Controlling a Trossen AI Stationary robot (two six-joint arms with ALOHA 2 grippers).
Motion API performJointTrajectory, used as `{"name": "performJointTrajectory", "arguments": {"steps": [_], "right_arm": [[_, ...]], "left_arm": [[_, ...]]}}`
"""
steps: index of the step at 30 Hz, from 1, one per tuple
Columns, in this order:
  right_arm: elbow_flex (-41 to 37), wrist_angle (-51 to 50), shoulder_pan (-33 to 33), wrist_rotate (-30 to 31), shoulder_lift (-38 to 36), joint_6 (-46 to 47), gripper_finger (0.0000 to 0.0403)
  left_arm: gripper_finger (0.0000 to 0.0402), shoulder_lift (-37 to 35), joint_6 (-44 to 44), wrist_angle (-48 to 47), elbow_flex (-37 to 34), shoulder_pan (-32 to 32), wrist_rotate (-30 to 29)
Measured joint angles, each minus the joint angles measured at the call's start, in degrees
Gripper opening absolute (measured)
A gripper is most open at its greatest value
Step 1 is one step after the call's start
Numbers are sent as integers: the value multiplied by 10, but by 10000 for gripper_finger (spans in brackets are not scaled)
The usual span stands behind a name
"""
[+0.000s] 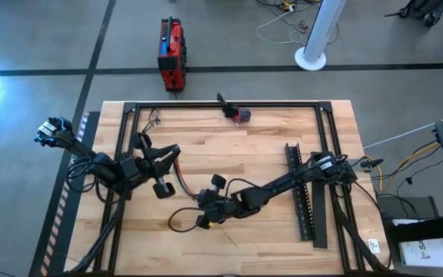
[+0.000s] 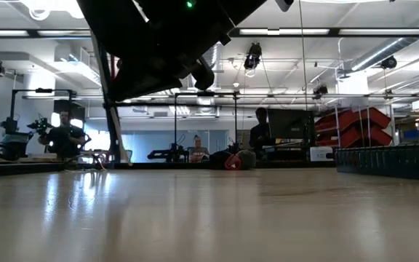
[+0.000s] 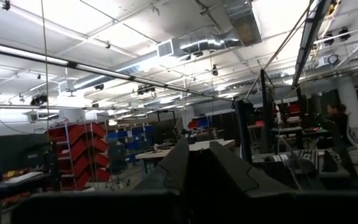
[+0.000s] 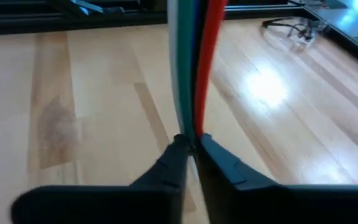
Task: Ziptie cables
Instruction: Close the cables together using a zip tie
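The cables (image 1: 184, 187) are thin red, green and dark wires strung above the wood between my two grippers, near the table's middle. My right gripper (image 1: 204, 219) (image 4: 191, 142) reaches in low from the table's right and is shut on them. My left gripper (image 1: 173, 158) (image 3: 197, 149) is over the table's left half and points up and outward at the room. Its fingers stand close together with something dark between them. In the high view the reddish wires end at this gripper. A dark arm (image 2: 158, 44) fills the top of the low view. My right gripper pinches the cable bundle (image 4: 190, 124) between its two fingertips (image 4: 178, 149). The red, green and dark strands (image 4: 194, 56) run straight on from the tips, along the fingers, clear of the wood. My left gripper is shut where the reddish wires (image 1: 178, 161) end. Its own fingers hide which part it has.
A long black toothed strip (image 1: 301, 192) lies on the table's right part. A black frame (image 1: 206, 105) borders the table. A small red and grey object (image 1: 241, 115) sits at the far edge. A black loop of wire (image 1: 177, 221) lies near the right gripper. Clear glasses (image 4: 291, 30) rest on the wood.
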Motion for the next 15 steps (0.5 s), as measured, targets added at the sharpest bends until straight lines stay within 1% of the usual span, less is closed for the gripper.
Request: {"name": "performJointTrajectory", "arguments": {"steps": [2,4,7,9,15], "right_arm": [[0,7,-2,-13,0,8,10],[0,13,-3,-14,0,6,20],[0,18,-3,-13,0,-23,41],[0,22,-3,-13,0,-37,63],[0,35,-7,-14,1,-48,149]], "left_arm": [[29,0,1,0,0,0,-7],[29,0,1,0,0,0,-10],[29,0,1,0,0,0,-10],[29,0,0,0,0,0,-10],[29,0,-2,0,0,0,-10]]}}
